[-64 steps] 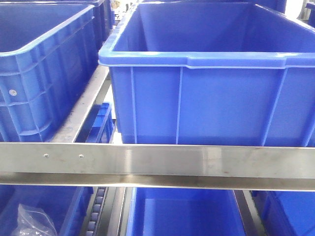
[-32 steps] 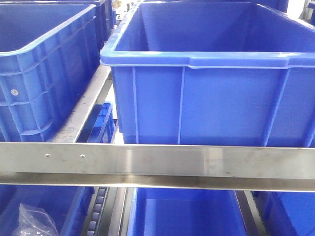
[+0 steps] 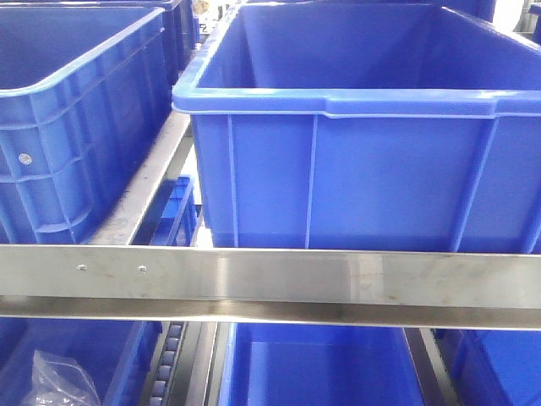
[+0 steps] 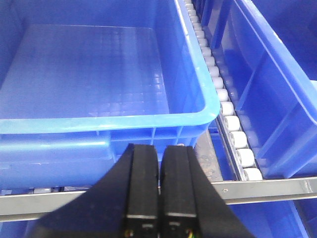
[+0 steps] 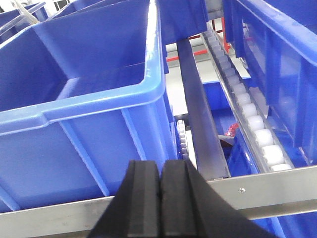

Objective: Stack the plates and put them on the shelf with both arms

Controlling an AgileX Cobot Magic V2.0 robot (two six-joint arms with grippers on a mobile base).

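The shelf [image 3: 270,279] fills the front view as a long brushed steel rail. Ahead of both grippers and above that rail sits the largest object, a big blue crate [image 3: 363,127], open and with nothing in it that can be seen. A second blue crate [image 3: 68,110] stands beside it on the left, and further crates lie on the level below. White rollers [image 4: 233,124] run in a line just to the right of the left gripper's crate.

The left gripper [image 4: 159,198] hangs in front of the rim of a blue crate, with the rail directly under its tips. Its two black fingers are pressed together and nothing is between them. The right gripper [image 5: 161,203] is in the same condition: fingers together, empty, with the rail just below and a crate wall ahead on its left.

The plates are not visible in any view, so their position cannot be told; they are not in a gripper and not in the visible crates.

Judged from the task, such plates are probably stiff, smooth and breakable, so slippery for narrow fingers. The low upturned rim seems the best place to take hold, one arm on each opposite side.
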